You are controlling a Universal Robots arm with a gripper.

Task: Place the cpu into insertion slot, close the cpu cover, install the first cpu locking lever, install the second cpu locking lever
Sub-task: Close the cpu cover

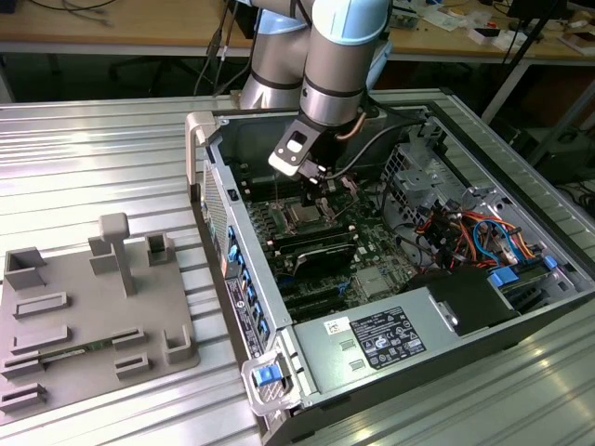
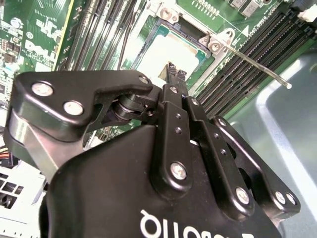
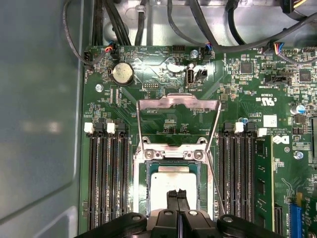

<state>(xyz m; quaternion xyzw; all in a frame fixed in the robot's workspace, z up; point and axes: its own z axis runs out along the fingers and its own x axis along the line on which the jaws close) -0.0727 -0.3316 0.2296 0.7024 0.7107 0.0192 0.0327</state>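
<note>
The cpu (image 3: 171, 186) lies silver face up in the insertion slot (image 3: 143, 186) on the green board; it also shows in the second wrist view (image 2: 166, 49). The cpu cover (image 3: 178, 101) stands swung open beyond the socket, a silvery frame with a cut-out centre. A thin locking lever (image 2: 252, 64) sticks out unlatched beside the socket, and appears as a wire (image 3: 214, 173) in the first wrist view. My gripper (image 3: 176, 194) hovers just over the cpu's near edge, its black fingers pressed together with nothing between them. In the exterior view the gripper (image 1: 314, 184) hangs over the socket (image 1: 305, 216).
The open computer case (image 1: 214, 214) lies on a ribbed metal table. Black memory slots (image 3: 106, 173) flank the socket on both sides, with cables (image 3: 119, 25) above the board. A grey power supply box (image 1: 372, 339) and drive wiring (image 1: 465, 232) fill the exterior view's right. A grey fixture tray (image 1: 84, 316) sits left.
</note>
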